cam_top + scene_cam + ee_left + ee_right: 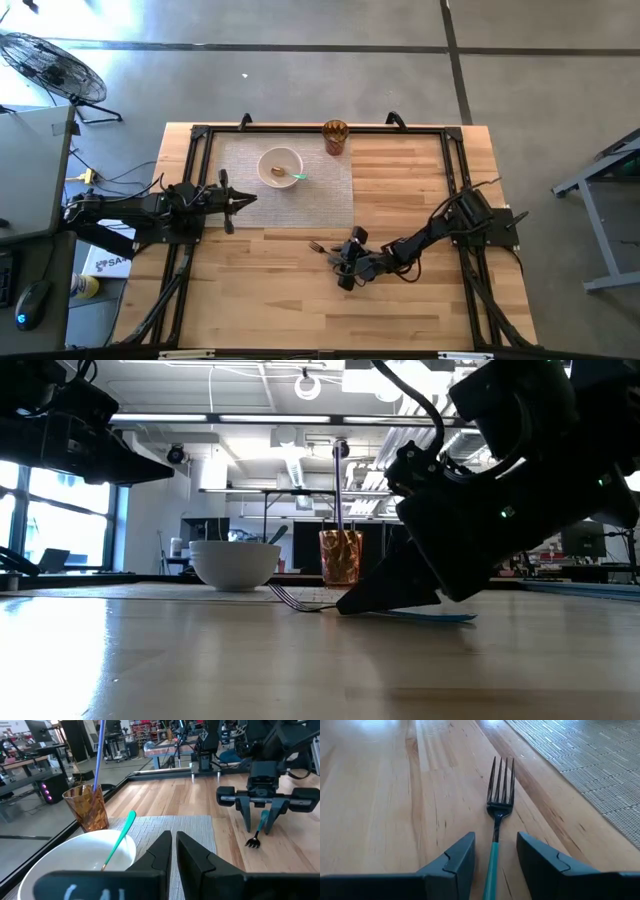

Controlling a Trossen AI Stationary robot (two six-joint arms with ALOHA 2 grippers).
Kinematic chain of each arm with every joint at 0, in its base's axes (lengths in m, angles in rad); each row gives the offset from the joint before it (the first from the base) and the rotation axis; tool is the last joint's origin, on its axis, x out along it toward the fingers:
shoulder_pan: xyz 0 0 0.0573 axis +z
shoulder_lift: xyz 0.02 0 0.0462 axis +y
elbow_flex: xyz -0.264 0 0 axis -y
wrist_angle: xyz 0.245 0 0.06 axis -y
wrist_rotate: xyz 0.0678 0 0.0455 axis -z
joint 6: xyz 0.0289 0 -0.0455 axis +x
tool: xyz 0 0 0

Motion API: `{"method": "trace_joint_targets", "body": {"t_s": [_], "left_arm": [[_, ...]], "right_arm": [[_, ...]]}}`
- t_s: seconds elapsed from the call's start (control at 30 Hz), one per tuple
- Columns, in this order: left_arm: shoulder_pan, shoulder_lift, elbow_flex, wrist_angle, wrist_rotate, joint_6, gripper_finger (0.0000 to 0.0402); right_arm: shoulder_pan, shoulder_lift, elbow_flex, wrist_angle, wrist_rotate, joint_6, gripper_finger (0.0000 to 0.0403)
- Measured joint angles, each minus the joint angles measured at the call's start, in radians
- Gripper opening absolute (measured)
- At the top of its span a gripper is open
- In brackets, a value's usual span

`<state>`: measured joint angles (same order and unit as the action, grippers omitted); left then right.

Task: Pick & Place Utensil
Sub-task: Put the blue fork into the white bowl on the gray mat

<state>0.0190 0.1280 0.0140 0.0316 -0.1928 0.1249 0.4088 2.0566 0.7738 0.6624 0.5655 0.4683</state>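
Two fingers of the right pincer (492, 865) sit spread either side of the fork's teal handle, low on the worktop (420, 300), not yet pinching it. The fork (499, 815) lies flat on the bare wood at about six o'clock from the bowl, tines pointing toward the mat. In the low view the pincer's tips are right down at the surface, with the tines poking out ahead of them.

Further out, on the grey mat (320, 195), the white bowl (280, 166) already holds a spoon (296, 177) with a teal handle. Beyond that, at two o'clock from the bowl, stands the amber cup (335, 137) with a long straw-like stick in it.

Over at nine o'clock the left pincer (240, 199) waits above the mat's edge, fingers pressed nearly together, holding nothing.

Risks now: that handle is thin and flat, so closing off-centre could squirt it sideways or spin the fork. Pressing too low could scrape the fingertips on the wood.
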Motion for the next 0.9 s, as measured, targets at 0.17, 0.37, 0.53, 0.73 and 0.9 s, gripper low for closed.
{"method": "trace_joint_targets", "body": {"t_s": [0.17,0.37,0.53,0.73,0.9], "left_arm": [[0.000,0.000,0.000,0.000,0.000,0.000,0.0024],[0.000,0.000,0.000,0.000,0.000,0.000,0.0024],[0.000,0.000,0.000,0.000,0.000,0.000,0.0024],[0.000,0.000,0.000,0.000,0.000,0.000,0.0024],[0.000,0.000,0.000,0.000,0.000,0.000,0.0024]], "right_arm": [[0.000,0.002,0.000,-0.001,0.010,-0.006,0.0126],[-0.004,0.002,-0.001,-0.007,0.007,-0.001,0.0064],[-0.018,0.002,-0.001,-0.011,-0.023,0.002,0.0019],[-0.037,-0.004,0.001,-0.015,-0.049,-0.005,0.0010],[-0.042,-0.004,0.084,-0.150,-0.038,-0.039,0.0020]]}}
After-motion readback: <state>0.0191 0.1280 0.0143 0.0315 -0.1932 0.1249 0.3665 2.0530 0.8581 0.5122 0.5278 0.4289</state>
